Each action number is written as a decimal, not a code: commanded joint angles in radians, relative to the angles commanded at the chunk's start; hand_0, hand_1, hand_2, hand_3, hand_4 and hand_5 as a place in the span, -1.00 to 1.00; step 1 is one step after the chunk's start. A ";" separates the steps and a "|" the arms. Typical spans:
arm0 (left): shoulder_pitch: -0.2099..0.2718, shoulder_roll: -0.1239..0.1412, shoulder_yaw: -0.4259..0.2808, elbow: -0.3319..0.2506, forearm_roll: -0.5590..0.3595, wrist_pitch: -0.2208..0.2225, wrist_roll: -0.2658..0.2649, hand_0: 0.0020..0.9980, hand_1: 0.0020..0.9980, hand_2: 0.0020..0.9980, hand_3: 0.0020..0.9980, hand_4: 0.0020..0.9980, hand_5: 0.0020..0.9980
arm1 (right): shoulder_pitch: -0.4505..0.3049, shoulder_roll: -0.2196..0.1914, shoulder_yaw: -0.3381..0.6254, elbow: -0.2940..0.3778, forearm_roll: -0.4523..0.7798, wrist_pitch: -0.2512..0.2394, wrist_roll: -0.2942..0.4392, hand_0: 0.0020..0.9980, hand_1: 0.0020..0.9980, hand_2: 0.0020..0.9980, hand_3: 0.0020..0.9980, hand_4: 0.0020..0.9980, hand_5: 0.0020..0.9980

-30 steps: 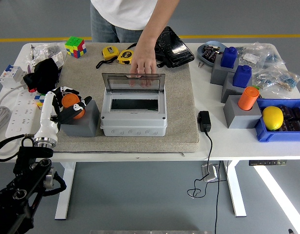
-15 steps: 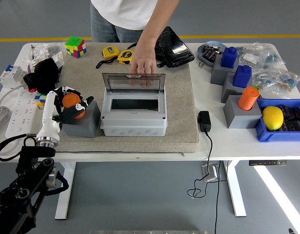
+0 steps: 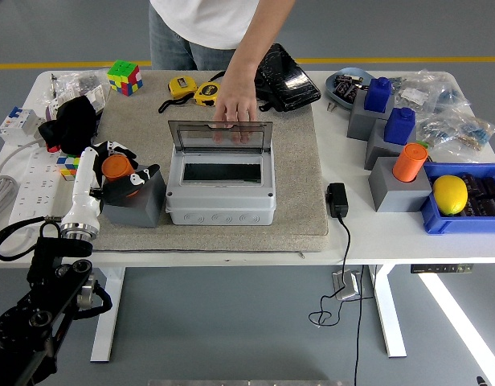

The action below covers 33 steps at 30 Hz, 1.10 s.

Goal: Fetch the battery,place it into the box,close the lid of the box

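An orange cylindrical battery (image 3: 115,166) stands at the top of a grey holder block (image 3: 140,203) on the beige mat (image 3: 300,181), left of the box. My left hand (image 3: 117,173) is curled around it, white and black fingers on both sides. The grey box (image 3: 221,197) sits mid-mat with its clear lid (image 3: 221,135) standing open at the back. A person's hand (image 3: 235,103) rests on the lid's top edge. My right arm is out of view.
At the right stand grey blocks holding an orange battery (image 3: 410,161) and blue ones (image 3: 378,94), and a blue bin (image 3: 440,221) with a lemon (image 3: 450,194). A black adapter (image 3: 337,199) lies beside the mat. Power strip (image 3: 26,189), black cloth (image 3: 71,121), Rubik's cube (image 3: 124,77) and tape measures (image 3: 183,86) crowd the left and back.
My left hand has shifted slightly to the right around the orange battery, and its fingers have reached further over the grey block. The person's hand and the lid stay put.
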 joint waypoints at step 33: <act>-0.019 -0.025 -0.001 0.000 -0.015 0.043 -0.027 -0.68 -0.57 -0.53 -0.55 0.95 -1.00 | -0.001 0.000 -0.006 0.000 0.004 0.000 0.000 0.65 0.55 0.52 0.59 1.00 1.00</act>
